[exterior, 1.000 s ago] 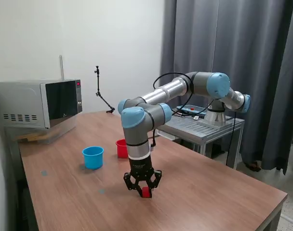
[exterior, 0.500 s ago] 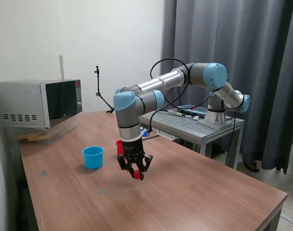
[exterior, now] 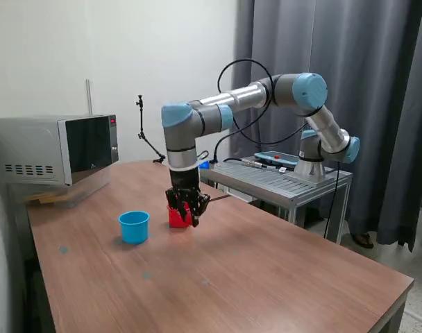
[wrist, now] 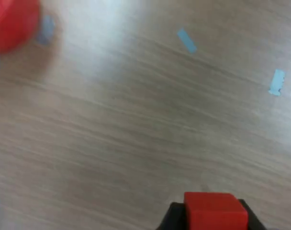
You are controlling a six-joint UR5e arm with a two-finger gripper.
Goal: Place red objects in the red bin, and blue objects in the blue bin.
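My gripper (exterior: 188,214) hangs in front of the red cup (exterior: 175,219) near the middle of the table and is shut on a small red cube (wrist: 215,211). The cube shows clearly between the black fingers (wrist: 172,218) in the wrist view. In the exterior view the cube is hard to tell from the cup behind it. The red cup also shows blurred at a corner of the wrist view (wrist: 11,21). The light blue cup (exterior: 134,226) stands on the table to the exterior view's left of the red cup. No blue cubes and no second red cube are in view.
A microwave (exterior: 55,149) stands at the table's far corner on the exterior view's left. A metal cart (exterior: 287,184) bears the arm's base behind the table. A small stand (exterior: 145,135) is at the back edge. Bits of blue tape (wrist: 186,40) mark the wooden tabletop (exterior: 266,270).
My gripper has lifted the red cube off the table and carried it back and to the exterior view's left, from the front of the table to a spot in front of the red cup.
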